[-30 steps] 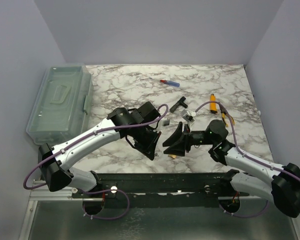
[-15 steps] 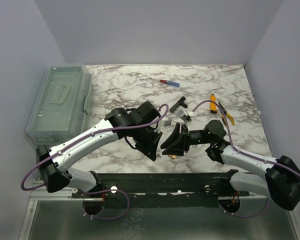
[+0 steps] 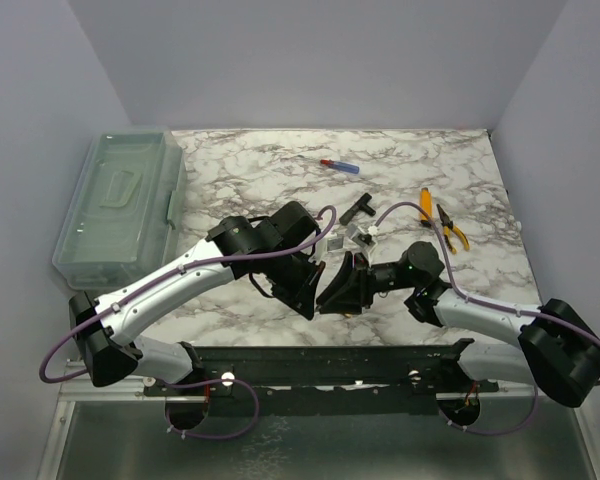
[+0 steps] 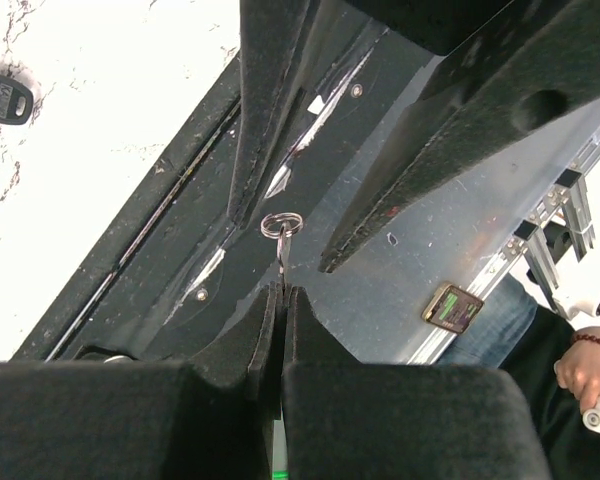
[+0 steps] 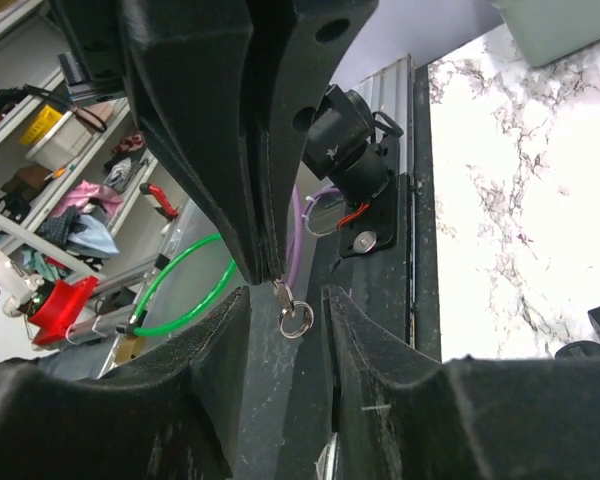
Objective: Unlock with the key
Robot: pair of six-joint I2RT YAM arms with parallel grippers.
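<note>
The key [image 4: 280,262] is pretty much swallowed by the left gripper [image 4: 282,292]. Only a sliver of metal and its ring [image 4: 280,225] poke out past the tips, and I can't see the blade at all. That gripper is clamped tight on it, pads pressed flat together. It's held up in the air over the near middle of the table [image 3: 280,170]. From the top camera the two grippers meet tip to tip and hide the key completely. The right gripper [image 5: 286,293] is spread open with a finger on each side of the ring, not touching it as far as I can see. A tan bit [image 3: 352,312] peeks out underneath, no clue what.
</note>
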